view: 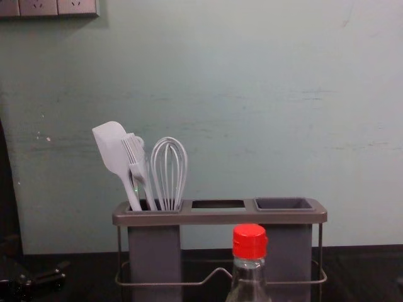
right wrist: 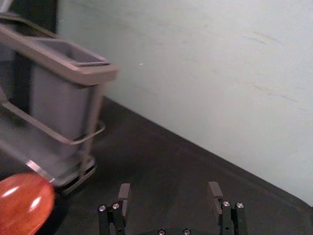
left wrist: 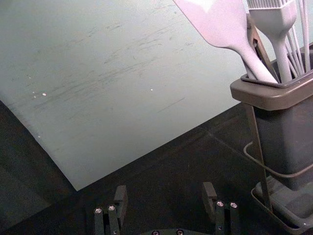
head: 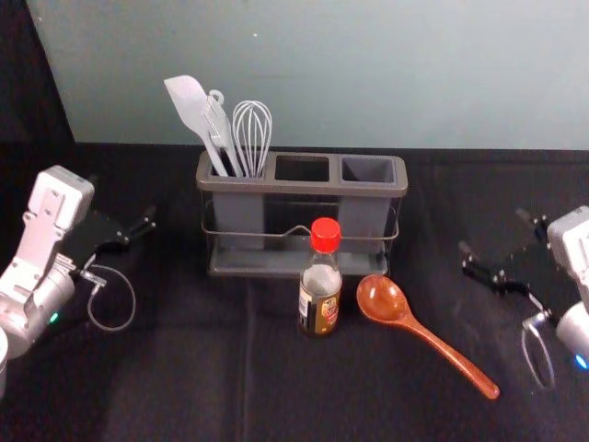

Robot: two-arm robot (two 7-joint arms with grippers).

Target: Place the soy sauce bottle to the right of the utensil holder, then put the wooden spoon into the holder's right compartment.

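Toward the middle of the dark cloth [head: 184,387], between its left and right edges, stands the utensil holder [head: 302,187]; its left compartment [head: 239,214] carries a pale spatula [head: 188,103], a brush [view: 137,165] and a whisk [head: 252,133], all leaning upward; the middle opening [head: 302,168] and the right compartment [head: 364,214] come next along the rim. Beyond the cloth's far edge rises a pale green wall [head: 322,74]. The soy sauce bottle [head: 320,293], red-capped and upright, stands on the near side of the holder, in front of its middle and right parts; the wooden spoon [head: 433,338] lies on the cloth just to the right of the bottle, its bowl near the holder's front right corner, its handle slanting toward the cloth's near right corner.

Left of the holder, toward the cloth's left edge, is the left gripper [head: 140,230]; in its wrist view the gripper [left wrist: 165,192] has its two fingers spread wide. Right of the holder, toward the cloth's right edge, is the right gripper [head: 493,232]; its fingers [right wrist: 125,192] likewise stand wide apart; both grippers are well apart from the bottle.
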